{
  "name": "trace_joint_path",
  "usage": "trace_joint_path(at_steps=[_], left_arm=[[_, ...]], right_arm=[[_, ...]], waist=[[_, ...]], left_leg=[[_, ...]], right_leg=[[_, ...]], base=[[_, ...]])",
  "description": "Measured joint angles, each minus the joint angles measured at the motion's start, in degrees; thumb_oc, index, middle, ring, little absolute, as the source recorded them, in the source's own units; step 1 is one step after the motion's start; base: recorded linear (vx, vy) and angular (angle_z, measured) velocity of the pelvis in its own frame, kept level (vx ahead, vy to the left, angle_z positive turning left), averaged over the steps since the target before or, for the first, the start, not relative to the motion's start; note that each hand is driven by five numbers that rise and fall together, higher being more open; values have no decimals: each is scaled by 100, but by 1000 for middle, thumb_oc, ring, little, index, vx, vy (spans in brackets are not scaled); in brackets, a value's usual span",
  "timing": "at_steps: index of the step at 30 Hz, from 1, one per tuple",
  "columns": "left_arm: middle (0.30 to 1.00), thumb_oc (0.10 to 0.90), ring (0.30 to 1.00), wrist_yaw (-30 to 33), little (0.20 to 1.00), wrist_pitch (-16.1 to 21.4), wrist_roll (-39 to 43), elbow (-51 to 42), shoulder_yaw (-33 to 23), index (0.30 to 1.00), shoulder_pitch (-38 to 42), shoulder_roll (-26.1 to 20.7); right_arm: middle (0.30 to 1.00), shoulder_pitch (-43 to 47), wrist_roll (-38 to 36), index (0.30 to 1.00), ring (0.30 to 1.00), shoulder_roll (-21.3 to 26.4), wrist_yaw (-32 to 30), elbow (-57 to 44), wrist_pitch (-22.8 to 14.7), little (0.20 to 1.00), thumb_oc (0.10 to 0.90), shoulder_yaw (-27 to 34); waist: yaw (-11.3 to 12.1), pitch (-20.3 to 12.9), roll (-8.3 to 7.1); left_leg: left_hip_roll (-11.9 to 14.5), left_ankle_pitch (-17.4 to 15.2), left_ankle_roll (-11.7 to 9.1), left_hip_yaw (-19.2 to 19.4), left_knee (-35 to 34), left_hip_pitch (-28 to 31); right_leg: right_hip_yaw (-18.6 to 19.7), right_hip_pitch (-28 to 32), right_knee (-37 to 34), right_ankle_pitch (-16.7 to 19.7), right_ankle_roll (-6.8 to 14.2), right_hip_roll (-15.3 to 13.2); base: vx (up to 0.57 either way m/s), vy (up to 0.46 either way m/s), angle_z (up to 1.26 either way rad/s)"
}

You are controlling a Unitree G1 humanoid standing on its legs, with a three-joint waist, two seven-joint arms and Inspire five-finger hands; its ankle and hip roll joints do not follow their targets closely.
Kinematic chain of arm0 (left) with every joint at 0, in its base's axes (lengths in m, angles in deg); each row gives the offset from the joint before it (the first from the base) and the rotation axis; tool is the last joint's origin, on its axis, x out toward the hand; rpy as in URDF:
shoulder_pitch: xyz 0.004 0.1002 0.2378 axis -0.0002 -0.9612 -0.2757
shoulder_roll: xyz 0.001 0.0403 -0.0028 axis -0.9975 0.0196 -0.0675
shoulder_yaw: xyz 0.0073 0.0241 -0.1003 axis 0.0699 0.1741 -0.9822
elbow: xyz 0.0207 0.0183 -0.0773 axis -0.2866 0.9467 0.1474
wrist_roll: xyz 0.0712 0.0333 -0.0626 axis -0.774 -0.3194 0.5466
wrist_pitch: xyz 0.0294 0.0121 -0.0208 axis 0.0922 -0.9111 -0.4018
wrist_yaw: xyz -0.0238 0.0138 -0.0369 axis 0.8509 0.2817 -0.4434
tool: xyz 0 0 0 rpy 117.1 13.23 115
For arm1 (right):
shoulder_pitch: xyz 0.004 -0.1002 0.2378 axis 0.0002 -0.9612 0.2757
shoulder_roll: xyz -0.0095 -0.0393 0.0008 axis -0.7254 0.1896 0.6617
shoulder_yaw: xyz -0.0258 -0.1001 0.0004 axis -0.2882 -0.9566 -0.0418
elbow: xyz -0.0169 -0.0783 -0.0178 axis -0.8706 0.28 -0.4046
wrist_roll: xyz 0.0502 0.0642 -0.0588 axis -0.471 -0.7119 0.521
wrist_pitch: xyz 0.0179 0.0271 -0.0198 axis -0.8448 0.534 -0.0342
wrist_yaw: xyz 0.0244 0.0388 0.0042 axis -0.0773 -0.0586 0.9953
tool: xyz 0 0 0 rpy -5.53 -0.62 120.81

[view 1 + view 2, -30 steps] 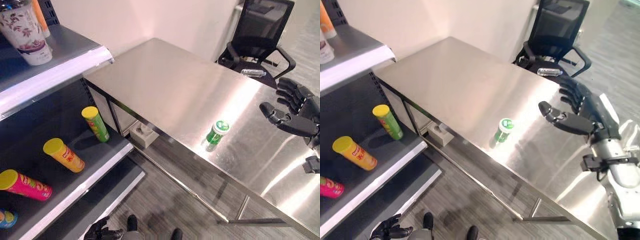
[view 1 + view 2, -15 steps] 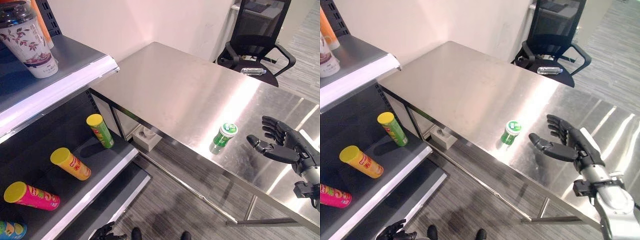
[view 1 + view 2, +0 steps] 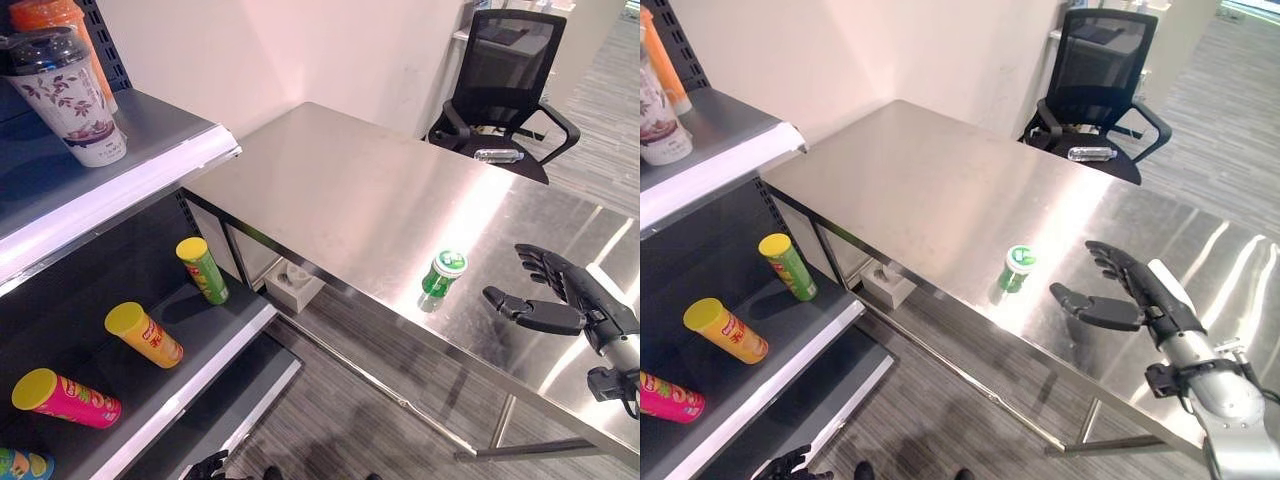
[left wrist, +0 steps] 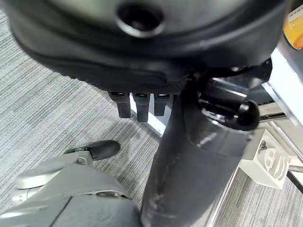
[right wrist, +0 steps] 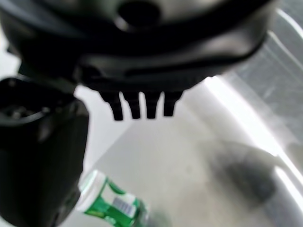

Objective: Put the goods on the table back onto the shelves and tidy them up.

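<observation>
Green bottle [image 3: 441, 274] upright on table [image 3: 330, 190], cap up, near spread-fingered empty right hand [image 3: 556, 300]

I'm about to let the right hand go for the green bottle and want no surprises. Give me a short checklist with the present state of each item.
1. Green bottle upright on the table, near its front edge: ok.
2. Right hand open, thumb spread from the fingers, ready to close round it: ok.
3. Right hand level with the bottle, beside it and apart from it, nothing between them: ok.
4. Bottle close to the table's edge, so a push could tip it off: not ok, approach gently.
5. Free room on the lower shelf between the standing tubes: ok.
6. Left hand low by the floor, out of the way: ok.
</observation>
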Motion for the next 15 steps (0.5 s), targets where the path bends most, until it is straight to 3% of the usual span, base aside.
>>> trace_joint_path(at_steps=[4, 15], left_arm=[[900, 800, 900, 3, 900, 4, 0, 2, -3, 900, -19, -2], [900, 800, 900, 43, 900, 0, -3, 25, -2, 900, -64, -14]], right_arm=[[900, -35, 439, 900, 900, 57, 18, 37, -3, 900, 800, -455], [900, 277, 953, 900, 900, -243, -263, 84, -13, 900, 800, -770]], waist=[[64, -92, -29], [312, -87, -31]], left_leg=[[-19, -7, 15, -35, 3, -2], [-65, -4, 19, -250, 3, -98]], right_leg=[[-9, -16, -1, -2, 10, -14], [-217, 6, -1, -27, 47, -44]], base=[[8, 15, 4], [19, 12, 10]])
